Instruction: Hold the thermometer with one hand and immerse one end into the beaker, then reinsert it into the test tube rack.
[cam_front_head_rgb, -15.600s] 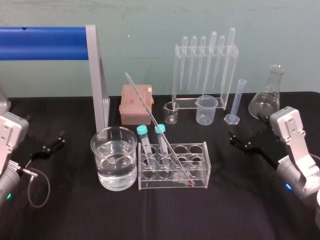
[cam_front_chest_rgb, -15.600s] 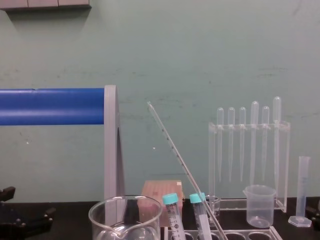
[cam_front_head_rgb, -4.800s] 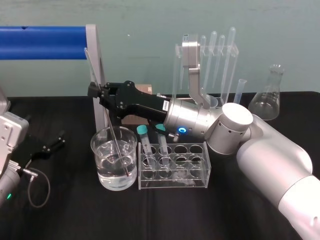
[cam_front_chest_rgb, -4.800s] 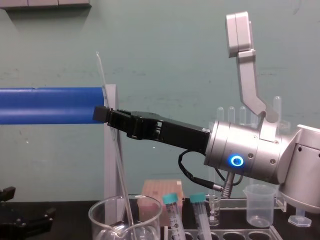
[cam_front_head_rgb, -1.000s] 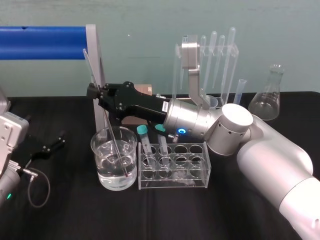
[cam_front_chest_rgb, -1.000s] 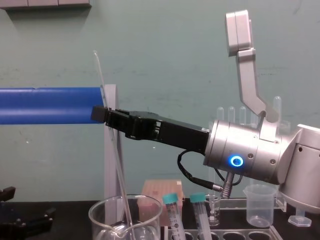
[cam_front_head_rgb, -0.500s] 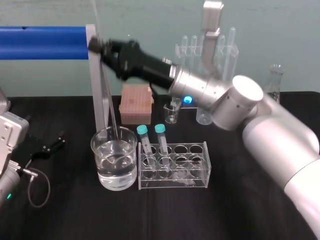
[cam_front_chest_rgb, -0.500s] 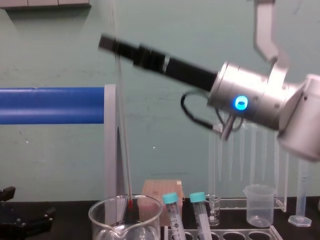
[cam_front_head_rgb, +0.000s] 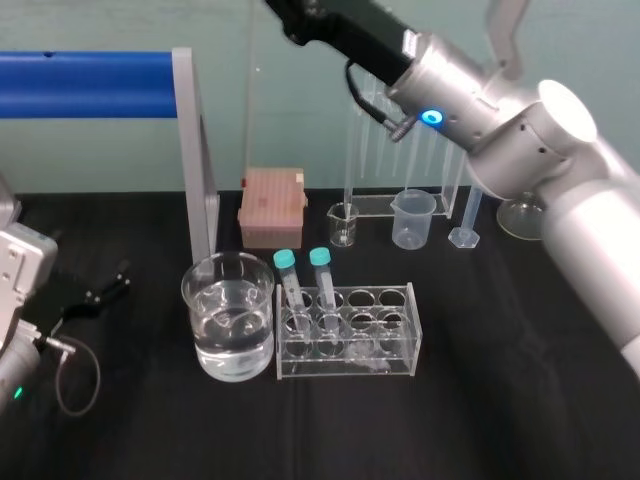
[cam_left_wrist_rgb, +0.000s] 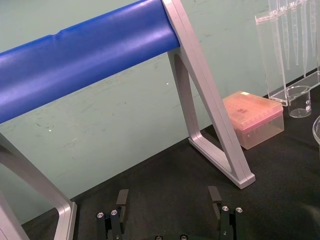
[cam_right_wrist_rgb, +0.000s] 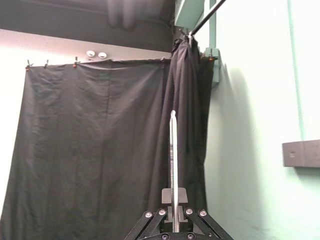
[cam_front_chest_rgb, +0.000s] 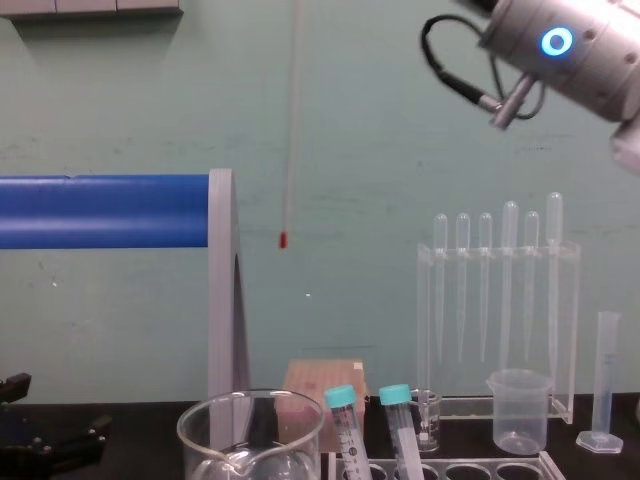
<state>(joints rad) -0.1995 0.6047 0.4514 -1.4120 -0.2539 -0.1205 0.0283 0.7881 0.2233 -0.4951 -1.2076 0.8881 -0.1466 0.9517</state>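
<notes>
The thermometer (cam_front_chest_rgb: 290, 120) hangs upright in the air, its red tip downward and well above the beaker (cam_front_head_rgb: 228, 315) and the test tube rack (cam_front_head_rgb: 346, 332), touching neither. Its upper end is cut off by the top edge of the chest and head views, and against the pale wall (cam_front_chest_rgb: 120, 90) in the head view the glass is only a faint line. Whether the tip sits straight over the beaker or farther back cannot be judged. The right pincer (cam_right_wrist_rgb: 173, 200) grips the rod, its pads closed narrowly on the glass in the right wrist view; in the head view its tips run off the top edge. The silver right wrist (cam_front_chest_rgb: 590, 60) with its blue ring sits high at the upper right of the chest view.

The beaker stands on the black tabletop (cam_front_head_rgb: 480, 400) with clear liquid in it, just beside the rack's left end; the chest view cuts off its lower part. Two teal-capped tubes (cam_front_head_rgb: 321, 275) lean in the rack's left holes.

The left pincer (cam_left_wrist_rgb: 168, 192) rests low at the tabletop's left, fingers spread wide, holding nothing
</notes>
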